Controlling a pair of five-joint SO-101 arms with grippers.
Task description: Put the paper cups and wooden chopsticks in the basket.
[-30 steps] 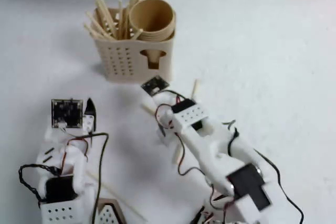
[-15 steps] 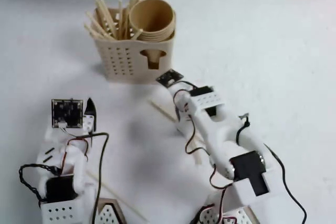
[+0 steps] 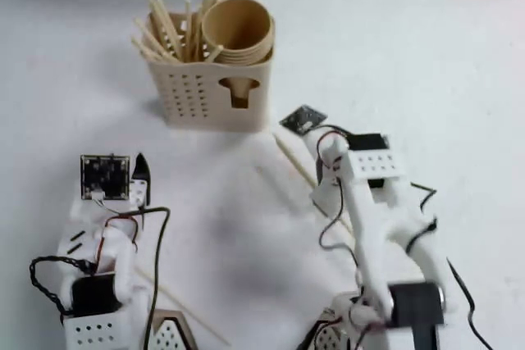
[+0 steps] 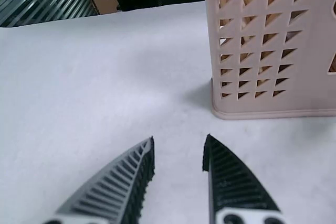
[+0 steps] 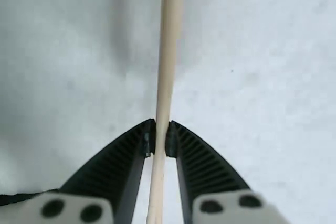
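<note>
My right gripper (image 5: 160,136) pinches one wooden chopstick (image 5: 169,51) between its tips. The stick is thin and round, so I judge the hold weak: it could roll or swivel in the jaws on the way, then droop and miss the basket (image 3: 209,96). Its far end points toward the basket's near right corner, and a low approach could knock that end against the wall and push it out of my grip. The basket is already crowded, with chopsticks (image 3: 168,30) on the left and paper cups (image 3: 238,30) on the right, so a badly aimed drop could bounce off their tops onto the tabletop (image 3: 426,71). The wooden chopstick is pale, plain, straight and slender, and sits just to the near right of the basket. My left gripper (image 4: 178,153) hangs spread and empty, nearer than the basket and to its left
</note>
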